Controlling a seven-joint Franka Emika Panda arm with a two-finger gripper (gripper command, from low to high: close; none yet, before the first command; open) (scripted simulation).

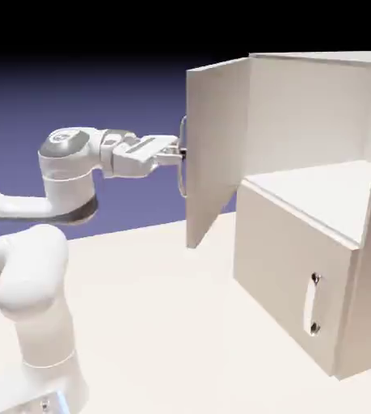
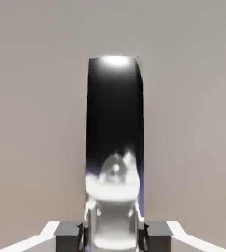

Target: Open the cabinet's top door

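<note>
The beige-grey cabinet (image 1: 366,242) stands at the right of the exterior view. Its top door (image 1: 215,154) is swung wide open toward the arm, baring the pale interior and shelf. My gripper (image 1: 180,153) reaches in from the left and is shut on the top door's silver bar handle (image 1: 182,158). In the hand view that handle (image 2: 114,147) rises dark and shiny between my two grey fingertips (image 2: 68,231), with the door panel (image 2: 36,123) filling the picture behind it.
The shorter lower door (image 1: 289,279) is shut, with its small silver handle (image 1: 311,306) near the right edge. The pale table (image 1: 164,323) spreads out below the arm and in front of the cabinet.
</note>
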